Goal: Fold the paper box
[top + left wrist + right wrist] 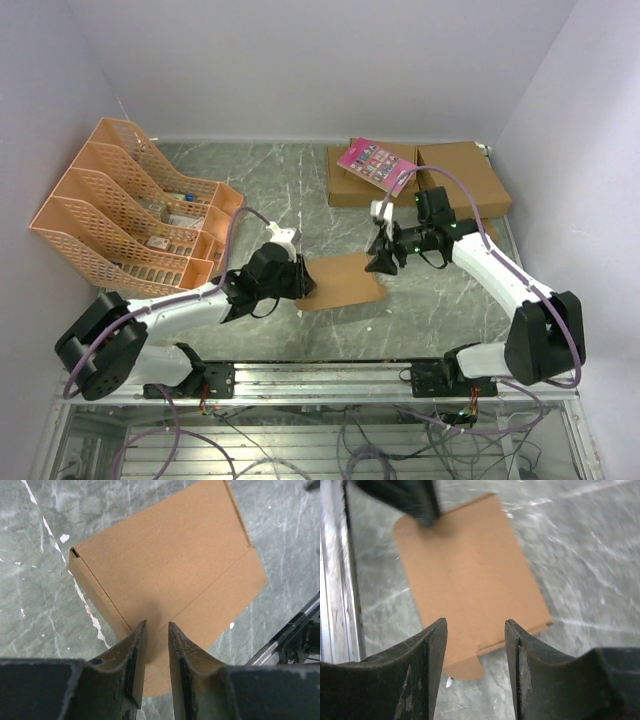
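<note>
The paper box (345, 282) lies flat and closed-looking on the marble table, a plain brown oblong piece with creases. It fills the left wrist view (170, 565), where a rounded flap lies under the fingers. In the right wrist view (465, 580) a small rounded tab shows at its near end. My left gripper (300, 283) is over the box's left end, its jaws only narrowly apart with nothing between them (156, 624). My right gripper (383, 263) hovers at the box's right end, about half open and empty (476, 622).
Orange file trays (130, 205) stand at the left. Two larger brown boxes (465, 180) lie at the back right, one bearing a pink booklet (375, 163). A metal rail (330, 375) runs along the near table edge and also shows in the right wrist view (332, 580).
</note>
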Robot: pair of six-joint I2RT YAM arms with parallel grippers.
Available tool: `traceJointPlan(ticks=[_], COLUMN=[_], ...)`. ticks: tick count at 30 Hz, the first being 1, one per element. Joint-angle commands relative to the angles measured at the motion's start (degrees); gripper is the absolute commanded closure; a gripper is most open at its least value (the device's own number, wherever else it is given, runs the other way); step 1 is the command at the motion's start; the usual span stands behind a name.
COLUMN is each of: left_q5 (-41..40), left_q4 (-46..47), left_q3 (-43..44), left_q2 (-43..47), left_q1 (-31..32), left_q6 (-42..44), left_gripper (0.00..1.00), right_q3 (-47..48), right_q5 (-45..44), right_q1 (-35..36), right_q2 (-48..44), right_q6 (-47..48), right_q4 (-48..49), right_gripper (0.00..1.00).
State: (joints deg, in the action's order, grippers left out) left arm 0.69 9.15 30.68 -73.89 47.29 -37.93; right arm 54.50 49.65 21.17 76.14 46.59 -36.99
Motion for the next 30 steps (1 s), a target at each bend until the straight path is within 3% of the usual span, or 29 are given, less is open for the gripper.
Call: traceJointPlan(ticks=[1, 3, 6, 11, 15, 21, 27, 30], left_q5=[0.0, -0.6, -3.0, -7.9, -7.2, -0.2, 4.5, 4.9], left_q4=[-1.7, -1.4, -0.3, 5.7, 9.8, 19.7, 33.1, 34.6], left_q3=[1.3, 0.6, -2.2, -10.8, -15.5, -18.5, -20.3, -19.2], left_q2=[4.7, 7.3, 11.9, 20.7, 24.4, 18.3, 7.2, 5.0], left_q1=[-0.4, -0.5, -0.6, -0.8, -1.6, -4.2, -6.5, -6.5], left_q6=[0.0, -0.5, -2.1, -6.9, -9.8, -13.5, -17.9, -18.4], left_gripper=[0.65, 0.64, 0.58, 0.28, 0.14, 0.1, 0.08, 0.07], right_q3=[-3.7, -4.8, -5.0, -5.0, -5.1, -4.5, -4.6, -4.6], right_q5=[1.9, -2.4, -5.0, -5.4, -3.5, -0.2, -0.1, 0.6], right_q1=[-7.2, -9.3, -10.9, -11.7, -13.6, -15.3, -17.4, -18.1], right_q2=[4.2, 6.9, 11.1, 15.9, 19.1, 22.8, 24.7, 25.3], right_q6=[-30.1, -38.0, -42.6, -46.4, -48.4, -48.0, -48.3, -48.3], right_q4=[17.5, 21.1, 21.8, 22.7, 22.9, 21.3, 21.0, 20.7], right_gripper=[0.5, 0.49, 0.49, 0.5, 0.55, 0.76, 0.82, 0.82])
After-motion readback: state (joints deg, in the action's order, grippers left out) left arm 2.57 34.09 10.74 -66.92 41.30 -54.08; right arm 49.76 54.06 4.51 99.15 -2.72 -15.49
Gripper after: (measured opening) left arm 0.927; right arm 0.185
